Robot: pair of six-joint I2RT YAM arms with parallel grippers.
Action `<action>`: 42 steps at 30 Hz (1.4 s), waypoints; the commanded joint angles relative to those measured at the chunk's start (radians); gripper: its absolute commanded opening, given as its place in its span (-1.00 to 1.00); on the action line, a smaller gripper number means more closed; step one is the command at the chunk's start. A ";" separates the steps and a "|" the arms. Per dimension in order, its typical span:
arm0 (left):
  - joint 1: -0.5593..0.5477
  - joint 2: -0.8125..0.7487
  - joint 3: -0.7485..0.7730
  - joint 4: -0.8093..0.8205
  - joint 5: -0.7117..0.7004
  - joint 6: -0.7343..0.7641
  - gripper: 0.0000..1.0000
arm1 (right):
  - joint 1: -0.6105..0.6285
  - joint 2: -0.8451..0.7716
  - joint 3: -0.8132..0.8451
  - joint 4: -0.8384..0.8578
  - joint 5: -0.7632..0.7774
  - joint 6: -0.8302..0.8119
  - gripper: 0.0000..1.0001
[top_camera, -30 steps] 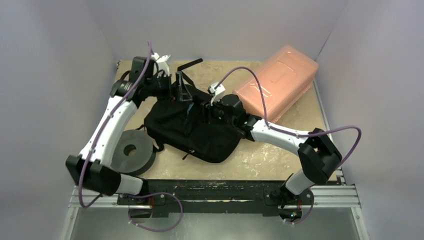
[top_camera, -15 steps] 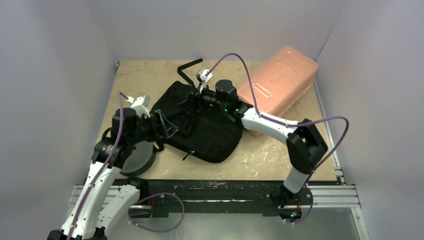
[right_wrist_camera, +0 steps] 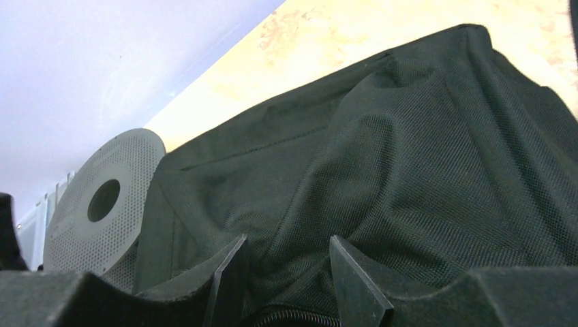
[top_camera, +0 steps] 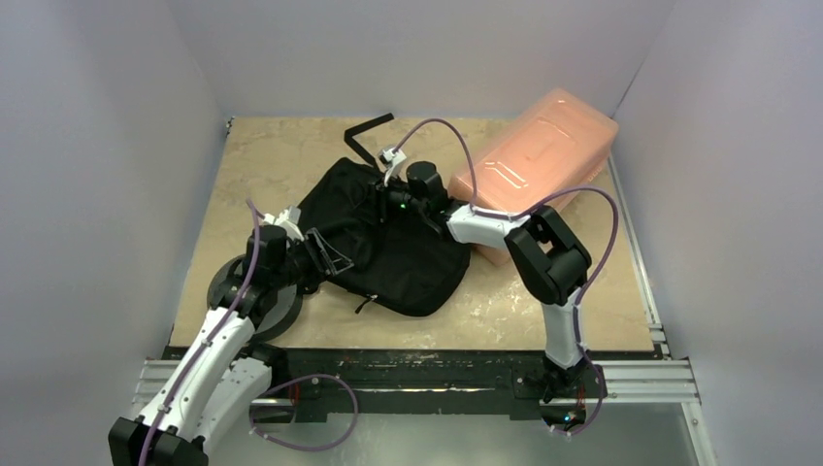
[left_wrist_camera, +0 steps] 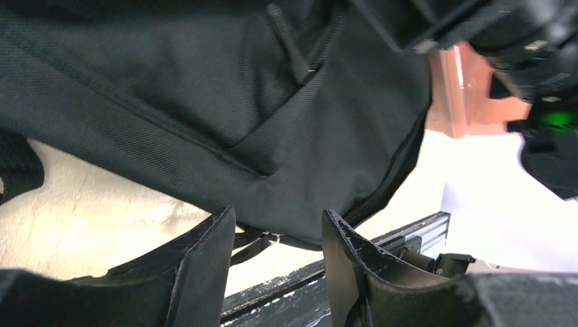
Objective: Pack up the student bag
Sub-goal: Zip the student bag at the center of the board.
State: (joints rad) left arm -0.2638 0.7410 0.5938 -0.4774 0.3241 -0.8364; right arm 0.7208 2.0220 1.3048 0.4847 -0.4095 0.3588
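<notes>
student bag: black and soft, lying on the tan table in the middle of the top view. its rounded end points to the lower right, and a black strap loop reaches toward the upper middle.
bag in the wrist views: it fills the upper half of the left wrist view and most of the right side of the right wrist view.
left gripper: at the bag's lower left edge. its jaws stand apart with nothing clamped, and the bag's hem and a thin strap lie just beyond the tips.
right gripper: low over the bag's upper edge, right of the strap loop. its fingers are spread, a fold of bag fabric bulges into the gap, and a zipper shows at the bottom edge.
foam ring: dark grey, at the lower left, partly under the left arm and just beside the bag. it appears as a dotted disc with a hole at the left of the right wrist view.
pink box: translucent, lying at a slant in the upper right, near the bag. a sliver shows at the upper right of the left wrist view.
rail: a dark bar along the table's bottom edge.
</notes>
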 commanded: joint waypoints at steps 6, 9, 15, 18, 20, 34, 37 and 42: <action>0.004 0.049 -0.113 0.193 -0.008 -0.109 0.04 | 0.021 -0.154 0.134 -0.375 -0.049 -0.235 0.24; 0.005 0.045 -0.128 0.189 -0.019 -0.115 -0.11 | 0.054 -0.165 0.157 -0.478 -0.025 -0.349 0.38; 0.005 -0.088 -0.163 0.110 -0.103 -0.125 -0.10 | 0.114 -0.176 0.134 -0.500 0.090 -0.418 0.45; 0.004 -0.132 -0.165 0.058 -0.123 -0.115 -0.01 | 0.162 -0.172 0.147 -0.527 0.204 -0.445 0.46; 0.005 -0.148 -0.166 0.031 -0.130 -0.110 0.05 | 0.194 -0.164 0.162 -0.547 0.322 -0.452 0.46; 0.005 -0.131 -0.163 0.053 -0.093 -0.116 0.33 | 0.337 -0.088 0.180 -0.563 0.779 -0.470 0.27; 0.005 -0.105 -0.160 0.080 -0.072 -0.123 0.34 | 0.354 -0.082 0.182 -0.562 0.796 -0.480 0.14; 0.005 -0.074 -0.161 0.128 -0.044 -0.132 0.10 | 0.356 -0.095 0.172 -0.548 0.784 -0.456 -0.29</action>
State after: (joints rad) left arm -0.2630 0.6537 0.4294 -0.4313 0.2417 -0.9546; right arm 1.0691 1.9480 1.4452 -0.0605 0.3470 -0.1108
